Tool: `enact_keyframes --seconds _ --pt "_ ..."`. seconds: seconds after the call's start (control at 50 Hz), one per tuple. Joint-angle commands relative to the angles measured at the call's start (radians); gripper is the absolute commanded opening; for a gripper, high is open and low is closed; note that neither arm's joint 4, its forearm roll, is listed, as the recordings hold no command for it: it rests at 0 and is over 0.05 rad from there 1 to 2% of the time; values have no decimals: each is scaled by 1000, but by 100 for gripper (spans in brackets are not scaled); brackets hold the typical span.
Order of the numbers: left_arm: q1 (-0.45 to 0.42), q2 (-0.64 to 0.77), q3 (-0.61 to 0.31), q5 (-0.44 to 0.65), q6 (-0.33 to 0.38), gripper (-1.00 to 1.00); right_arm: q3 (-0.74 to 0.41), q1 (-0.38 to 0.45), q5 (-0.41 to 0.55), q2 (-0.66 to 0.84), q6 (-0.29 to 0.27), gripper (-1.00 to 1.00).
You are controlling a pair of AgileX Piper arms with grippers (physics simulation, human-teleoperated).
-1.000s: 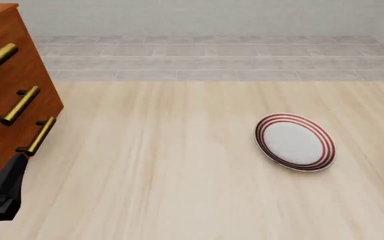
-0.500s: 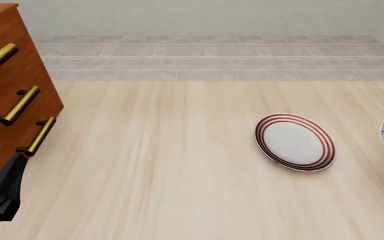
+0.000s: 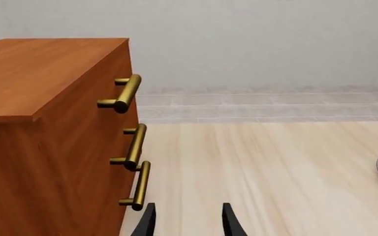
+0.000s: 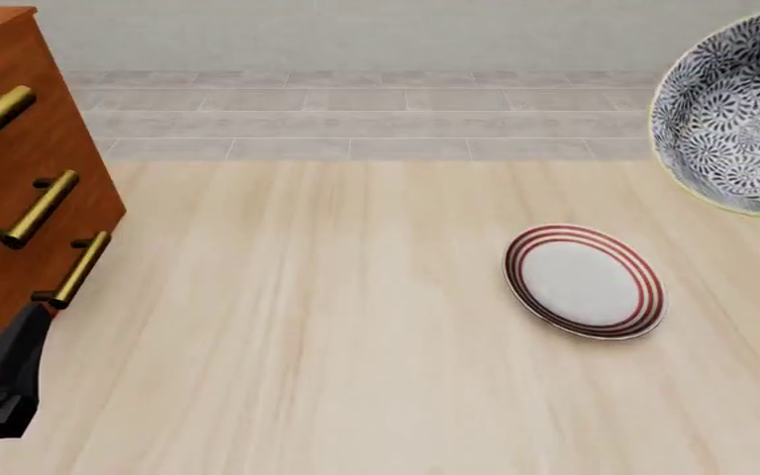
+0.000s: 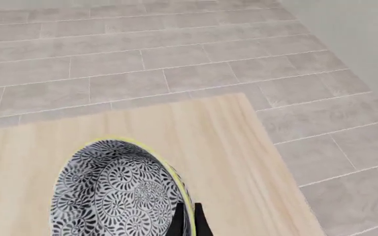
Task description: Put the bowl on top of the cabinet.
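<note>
Carry step: right fingers [image 5: 186, 219] pinch the bowl [image 4: 736, 114] rim (aloft at two o'clock); left fingers [image 3: 187, 221] spread; next, across to the cabinet [image 4: 17, 178] top at ten o'clock.

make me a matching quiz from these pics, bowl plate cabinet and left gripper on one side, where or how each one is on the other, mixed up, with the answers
Things:
1. bowl
2. plate
3. cabinet
4. left gripper

Places or states:
A. stands at the table's left side
B. open, holding nothing, beside the cabinet
C. held up in the air at the right, pinched at its rim
D. lies flat on the table

Pairs: 1-C, 2-D, 3-A, 4-B
</note>
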Motion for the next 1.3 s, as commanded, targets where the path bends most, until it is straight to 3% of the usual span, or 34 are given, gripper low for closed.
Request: enact_keyframes --seconds 0.02,0.22,0.46,0.9,1.12,1.18,1.24,1.3 --pt "-1 -13 1 9 -1 100 -47 280 11 -21 -24 -100" --pt "4 -21 1 8 -12 100 -45 542 -79 64 1 -100" --pt "-7 -52 0 29 -19 100 -58 766 -198 227 11 -100" --pt "-38 -70 0 40 -34 100 -218 1020 -290 501 -33 -100" --pt "-68 -89 -15 47 -32 100 -258 1038 -316 557 -30 -100" --pt "-90 -85 -57 79 -42 100 -255 1033 -319 550 -31 -100" --pt "-133 -86 -174 144 -81 100 -260 1039 -318 548 -33 -100" --pt "-216 -62 -273 193 -192 100 -279 1041 -302 544 -40 -100"
